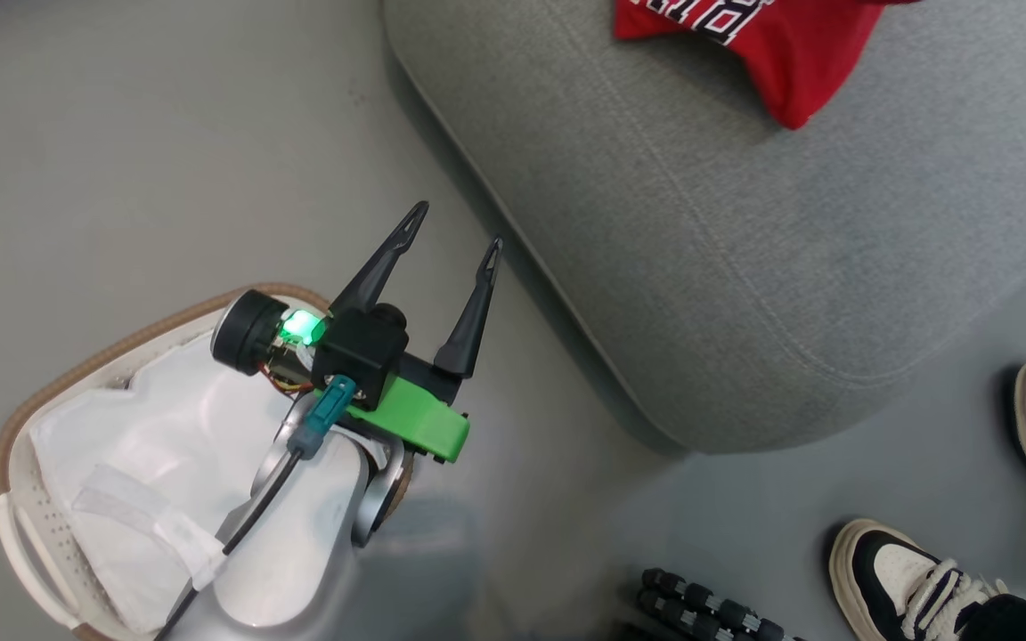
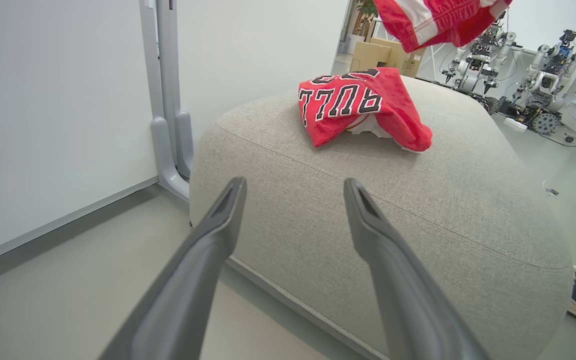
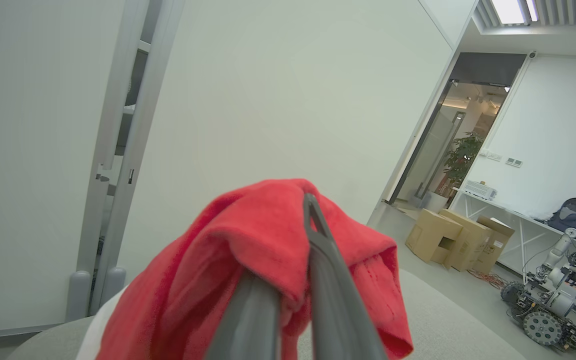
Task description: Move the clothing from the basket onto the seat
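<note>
A red jersey [image 1: 758,53] with dark lettering lies crumpled on the grey seat [image 1: 745,267]; the left wrist view shows the jersey [image 2: 358,105] on the far part of the seat [image 2: 393,215]. My left gripper [image 1: 458,227] is open and empty above the floor, between the basket [image 1: 14,418] and the seat's edge, with its fingers [image 2: 220,220] pointing at the seat. A second red garment [image 2: 433,20] with white stripes hangs in the air above the seat. My right gripper [image 3: 304,220] is shut on this red clothing [image 3: 248,235], which drapes over its left finger.
A white sheet [image 1: 148,445] lines the basket. A person's shoes [image 1: 914,570] stand on the floor right of the seat, near a black ribbed object [image 1: 709,614]. Behind the seat are a white wall, a grey post [image 2: 168,100], cardboard boxes [image 3: 448,237] and other robots [image 2: 543,95].
</note>
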